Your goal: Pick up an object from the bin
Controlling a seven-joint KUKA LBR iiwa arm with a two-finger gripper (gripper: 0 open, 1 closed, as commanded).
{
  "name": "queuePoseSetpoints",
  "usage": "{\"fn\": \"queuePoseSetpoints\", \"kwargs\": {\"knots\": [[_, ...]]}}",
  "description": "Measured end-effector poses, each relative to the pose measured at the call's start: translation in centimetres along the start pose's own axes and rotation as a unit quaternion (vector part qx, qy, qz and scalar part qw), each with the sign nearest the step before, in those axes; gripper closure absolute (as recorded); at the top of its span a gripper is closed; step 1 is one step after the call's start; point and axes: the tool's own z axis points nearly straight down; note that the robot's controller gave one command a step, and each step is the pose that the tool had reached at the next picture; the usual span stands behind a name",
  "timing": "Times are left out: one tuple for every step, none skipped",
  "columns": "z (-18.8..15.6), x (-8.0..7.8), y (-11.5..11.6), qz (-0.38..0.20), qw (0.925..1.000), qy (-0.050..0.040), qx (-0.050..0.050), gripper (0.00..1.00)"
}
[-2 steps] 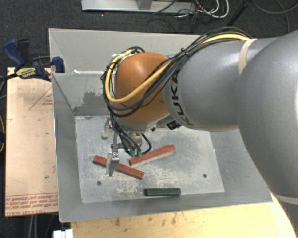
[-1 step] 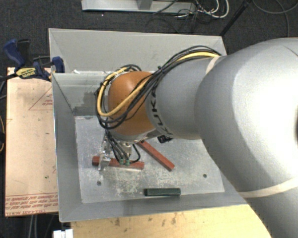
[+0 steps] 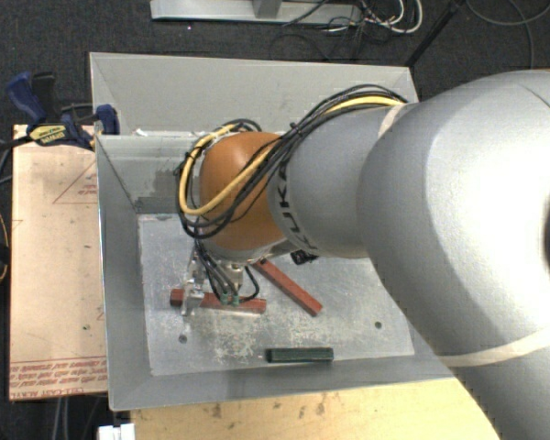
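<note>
My gripper hangs below the orange wrist cover, low over the left middle of the bin floor. Right under it lies a reddish-brown flat stick, running left to right, its left end poking out past the gripper. The gripper is down at this stick and partly hides it. A second reddish-brown bar lies slanted just to the right, its upper end tucked under the arm.
A dark green, pen-like bar lies flat near the bin's front wall. The big grey arm covers the right and back of the bin. Bare floor shows at the front left.
</note>
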Motion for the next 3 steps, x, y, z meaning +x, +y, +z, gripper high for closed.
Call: {"fn": "queuePoseSetpoints", "kwargs": {"knots": [[0.0, 0.0, 0.0, 0.000, 1.0000, 0.0000, 0.000, 1.00], [0.0, 0.4, 0.1, -0.025, 0.9997, -0.0023, 0.000, 1.00], [-14.7, 1.2, -0.8, -0.024, 0.9997, 0.0018, 0.002, 1.00]]}}
